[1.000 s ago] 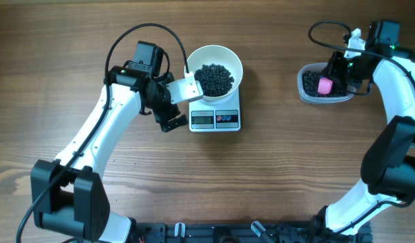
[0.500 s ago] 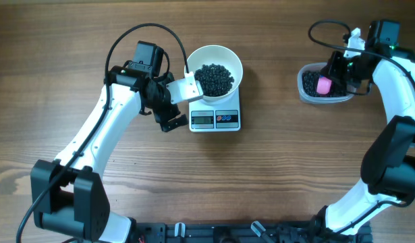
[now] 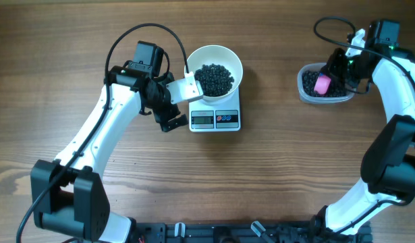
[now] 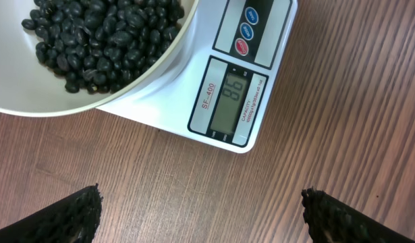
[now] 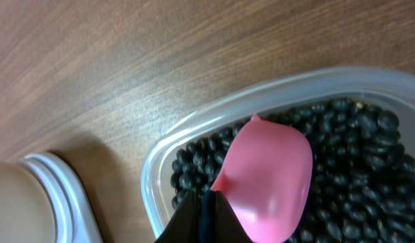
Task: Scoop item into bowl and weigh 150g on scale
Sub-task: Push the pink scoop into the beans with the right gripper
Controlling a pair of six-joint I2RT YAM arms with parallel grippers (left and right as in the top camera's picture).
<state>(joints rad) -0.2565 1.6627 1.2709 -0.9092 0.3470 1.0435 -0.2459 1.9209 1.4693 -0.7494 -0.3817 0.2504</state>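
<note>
1. Only the dark tips of the left fingers (image 4: 75, 216) were caught in the left wrist view, at its two lower corners. They were spread fully apart, with nothing held and only bare table (image 4: 194, 189) between them.
2. The bowl (image 4: 32, 101) was cut off by the top and left edges of that view. The item (image 4: 99, 40) was heaped inside it, ahead of the left fingers and off toward the finger at the lower left.
3. The scale (image 4: 194, 67) lay straight ahead of the open fingers, with its far part hidden under the bowl. Its display (image 4: 231, 101) was read as 86, and three round buttons (image 4: 247, 30) were seen beyond it.
4. The right fingers (image 5: 204, 221) were shut tight on the pink scoop (image 5: 268, 179), whose handle was hidden by them. Only a smooth pink face was shown, so whether the scoop was loaded could not be told.
5. Just beyond the right fingers, the scoop was held within the clear tub (image 5: 153, 175), above more of the dark pieces. Whether it touched them could not be made out.
6. A pale rounded thing (image 5: 32, 202), cut off at the lower left corner beside the right fingers, could not be identified.
7. Against the overhead view a second earlier, the scoop had been shifted slightly in the tub and the cable (image 3: 328, 23) above it had changed shape. The left arm, bowl and scale were unmoved.
</note>
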